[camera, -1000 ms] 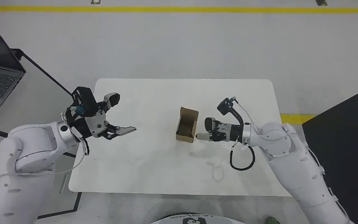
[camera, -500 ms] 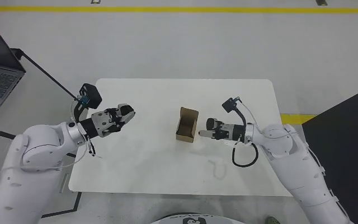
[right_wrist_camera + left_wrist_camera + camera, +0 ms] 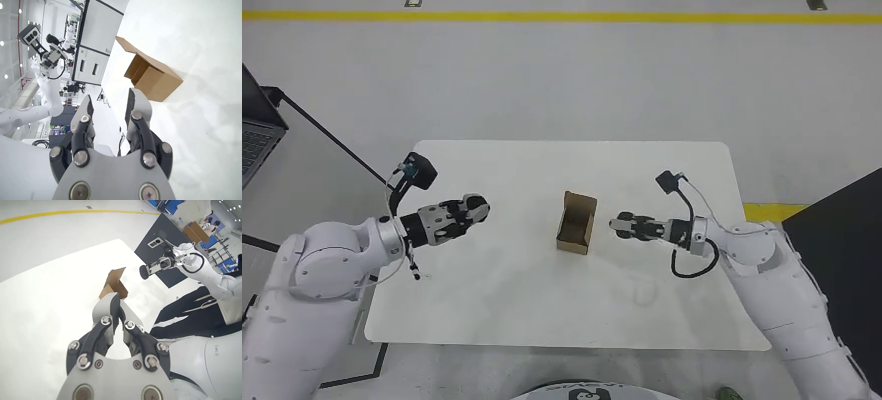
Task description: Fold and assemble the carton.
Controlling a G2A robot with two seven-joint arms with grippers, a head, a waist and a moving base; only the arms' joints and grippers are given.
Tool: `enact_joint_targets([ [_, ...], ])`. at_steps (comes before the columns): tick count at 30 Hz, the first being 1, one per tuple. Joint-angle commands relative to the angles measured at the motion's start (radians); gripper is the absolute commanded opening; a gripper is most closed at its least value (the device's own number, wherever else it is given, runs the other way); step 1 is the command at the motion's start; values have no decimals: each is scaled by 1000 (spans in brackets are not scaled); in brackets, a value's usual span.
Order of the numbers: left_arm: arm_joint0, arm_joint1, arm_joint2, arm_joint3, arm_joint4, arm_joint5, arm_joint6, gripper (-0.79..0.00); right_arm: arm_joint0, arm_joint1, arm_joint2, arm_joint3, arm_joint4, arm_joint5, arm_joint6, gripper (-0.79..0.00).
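Observation:
A small brown carton (image 3: pixel 576 222) stands on the white table (image 3: pixel 542 300) near its middle, its top open and one flap up. The left wrist view shows the carton (image 3: pixel 114 279) just past my left gripper (image 3: pixel 118 298), whose fingers are shut with nothing between them. From above, the left gripper (image 3: pixel 480 210) hovers well left of the carton. My right gripper (image 3: pixel 619 223) is a short way right of the carton, apart from it. In its own view the right gripper (image 3: pixel 110 94) is open and empty, with the carton (image 3: pixel 153 79) ahead.
A laptop (image 3: pixel 257 130) sits off the table at the far left, with a dark rod (image 3: pixel 332 140) slanting toward the table's left corner. A yellow floor line (image 3: pixel 562 17) runs beyond the table. Bare tabletop lies around the carton.
My left gripper has shut and moved right, toward the carton. My right gripper has drawn back from the carton's right side, where it was touching.

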Motion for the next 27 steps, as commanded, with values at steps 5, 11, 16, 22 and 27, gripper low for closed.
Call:
enact_joint_targets([
  [5, -39, -11, 114, 29, 1, 127, 31, -785, 69, -16, -59, 95, 57, 36, -19, -785],
  [11, -73, -17, 172, 42, 22, 157, 40, -785, 157, -35, -124, 190, 89, 53, -20, -785],
  [16, -83, -19, 190, 57, 35, 179, 51, -785, 216, -50, -178, 258, 107, 63, 4, -785],
  [22, -92, -22, 211, 76, 51, 200, 66, -785, 268, -65, -225, 327, 107, 69, 8, -785],
  [27, -102, -23, 223, 83, 60, 206, 67, -785, 297, -75, -246, 363, 95, 51, -17, -785],
])
